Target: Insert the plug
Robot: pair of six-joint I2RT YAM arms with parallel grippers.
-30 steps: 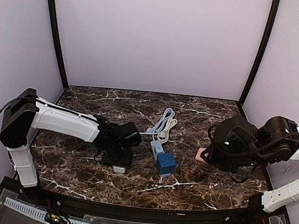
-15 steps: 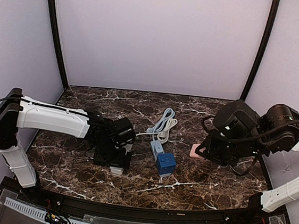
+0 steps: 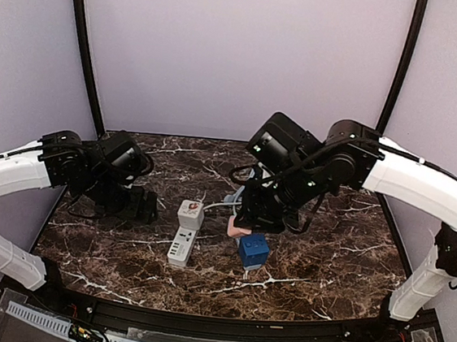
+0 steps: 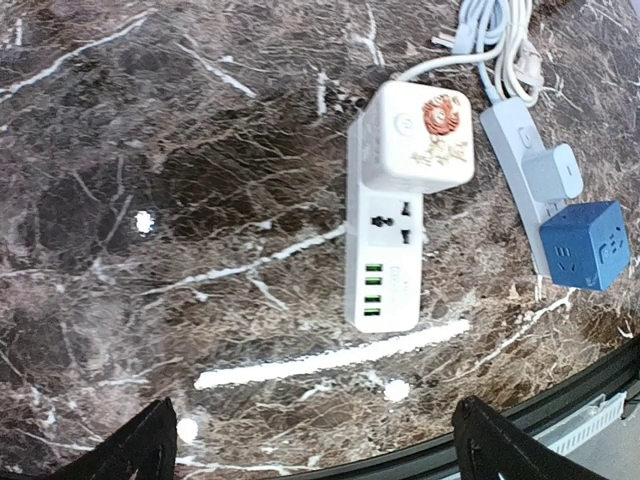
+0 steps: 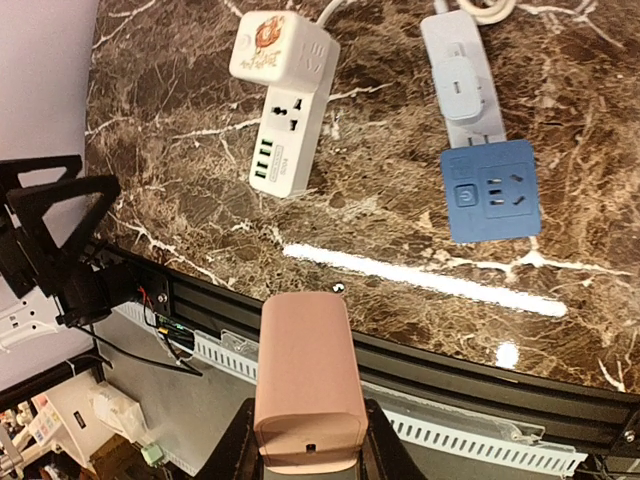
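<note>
First, left gripper point(image 4: 315, 408): fingers spread wide and holding nothing, hovering over the left part of the marble table point(image 3: 325, 267), just left of the strips.
White power strip point(image 4: 385, 260): lies flat, long axis running from far to near. A white cube adapter point(image 4: 412, 135) sits on its far end, a free universal socket point(image 4: 392, 227) in the middle, and green USB ports toward the near end.
Pink plug point(image 5: 305, 385): in the air, high over the middle of the table. From above it shows between the white strip and the blue cube socket point(image 5: 490, 190), touching neither.
Right gripper point(image 5: 305, 450): fingers pinched on the plug's rear end, one on each long side.
Grey strip point(image 5: 443, 35): lies just right of the white one and roughly parallel, carrying a small grey plug and then the blue cube at its near end. Its cable point(image 3: 251, 186) is coiled behind.
Step in hand: probably the carry, with the plug gripped but not yet set over a socket.
Next move: choose an open socket, centre the plug above it, square the pins to the holes and press straight down. Which socket is meant cannot be told.
Plug axis: the long axis runs along the gripper fingers, free end pointing away from the wrist and down toward the table. The pins are hidden.
</note>
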